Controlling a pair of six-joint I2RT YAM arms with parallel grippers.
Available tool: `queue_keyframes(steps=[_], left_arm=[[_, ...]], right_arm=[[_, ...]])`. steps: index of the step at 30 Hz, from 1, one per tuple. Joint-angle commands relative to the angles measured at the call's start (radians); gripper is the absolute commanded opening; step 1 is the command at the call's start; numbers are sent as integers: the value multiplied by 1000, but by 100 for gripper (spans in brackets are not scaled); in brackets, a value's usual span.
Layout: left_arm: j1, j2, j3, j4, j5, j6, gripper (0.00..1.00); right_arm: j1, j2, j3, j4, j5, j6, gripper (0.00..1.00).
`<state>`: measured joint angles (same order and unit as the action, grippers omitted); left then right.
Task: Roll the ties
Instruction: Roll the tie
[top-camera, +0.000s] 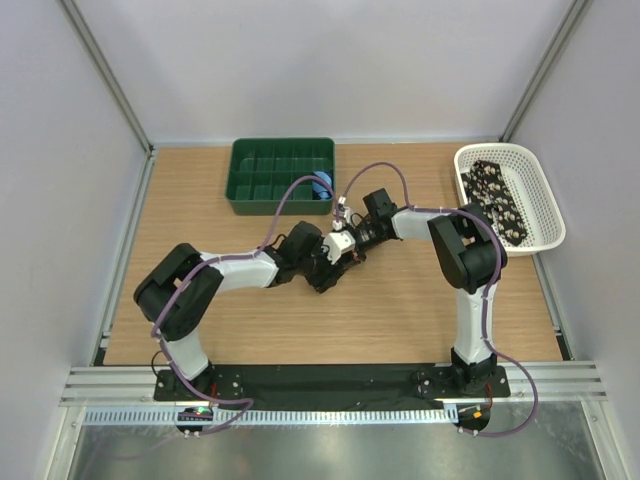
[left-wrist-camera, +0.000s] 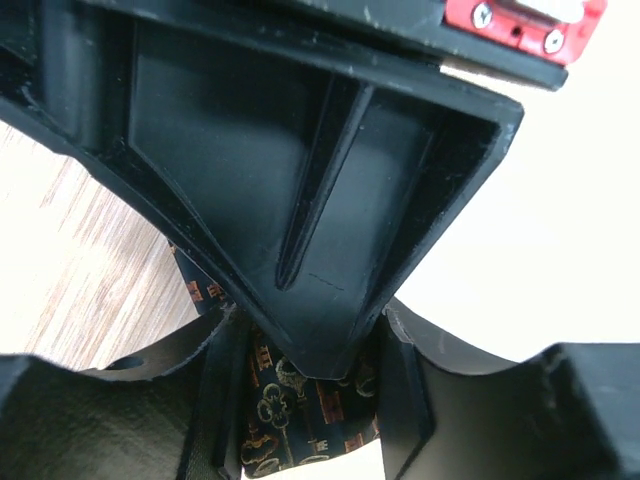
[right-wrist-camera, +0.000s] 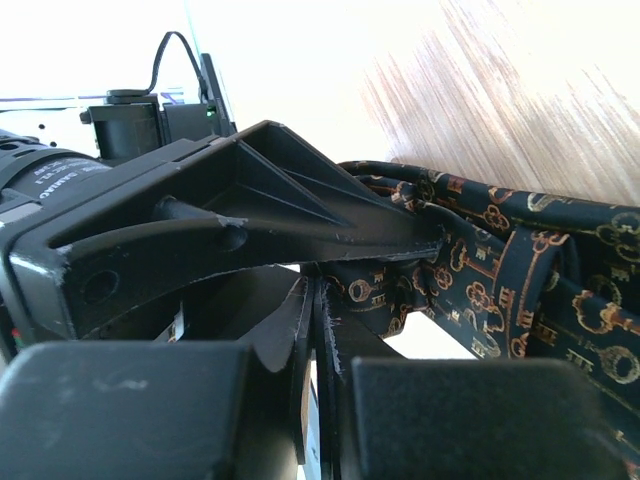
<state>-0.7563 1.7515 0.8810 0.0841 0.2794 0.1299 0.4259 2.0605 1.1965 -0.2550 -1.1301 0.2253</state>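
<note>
a: location of the key-print tie (right-wrist-camera: 470, 230)?
b: middle of the bench (top-camera: 400, 310), bunched in folds between both arms. left end effector (left-wrist-camera: 305, 395) opening around it, half spread, fabric between the pads.
a: and the right end effector (right-wrist-camera: 316, 310)?
b: pressed together right at the fold edge. can't tell if catching a layer. probably there to tuck and turn while the left opens around the core.
a: rest of the ties?
b: black spotted ties (top-camera: 497, 200) waiting in the white basket (top-camera: 545, 210), far right. blue striped roll (top-camera: 321, 186) parked in the green divided tray (top-camera: 262, 208), likely the drop-off for finished rolls.
a: any text?
b: none legible. only gold keys printed on the tie; small white print on the black camera barrel, hard to read.
</note>
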Motion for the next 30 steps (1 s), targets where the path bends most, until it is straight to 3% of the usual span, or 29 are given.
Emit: queue_keyframes(steps=[1,6,11,22,27,29,30], left_arm=[[-5,22,22,-105,-28,-33,50],[-14,25,49,-142,-54,-55,57],[-21,57,72,-155,-57,-61,57],[-23,92,113,-221,-78,-39,32],[-23,115,137,-253,-117,-145,32],[-31,126,147,-254,-153,-240,34],[-38,138,150,-256,-176,-262,34]], right_arm=[[1,24,-3,28,67,-24,9],[-1,35,-6,23,75,-30,9],[-3,39,-15,30,84,-32,9],[-15,44,6,14,85,-27,9],[-13,59,40,-6,86,-27,10],[-13,53,44,-4,85,-23,14],[-15,46,43,8,92,-17,21]])
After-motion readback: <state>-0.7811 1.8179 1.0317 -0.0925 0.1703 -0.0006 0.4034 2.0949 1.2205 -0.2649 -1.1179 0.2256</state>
